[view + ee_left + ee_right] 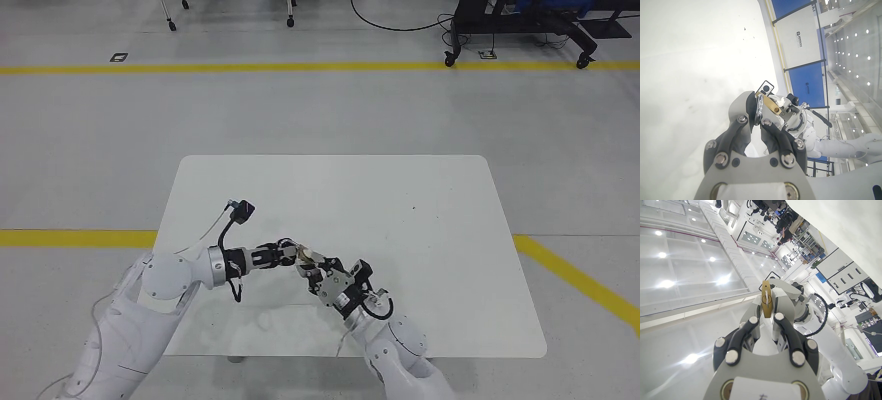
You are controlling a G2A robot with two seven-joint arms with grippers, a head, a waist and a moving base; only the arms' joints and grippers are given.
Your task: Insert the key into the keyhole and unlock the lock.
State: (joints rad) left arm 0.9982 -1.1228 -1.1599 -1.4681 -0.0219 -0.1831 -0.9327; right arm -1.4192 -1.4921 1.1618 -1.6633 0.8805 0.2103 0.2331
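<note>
right pincer pinches key (759, 107), tip hidden in lock (770, 106)

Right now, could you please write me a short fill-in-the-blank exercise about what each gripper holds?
1. The left gripper is shut on the silver ____.
2. The right gripper grips the ____.
3. Both grippers meet above the white ____.
Missing words: shackle; key; table.

White tabletop (430, 200) on pale grey floor (300, 110) w/ yellow lines (300, 68) — black wheeled cart (520, 22) far back, rt. Blue & grey partition panels (791, 28) beyond tabletop edge; round ceiling lights (662, 255) overhead.
</note>
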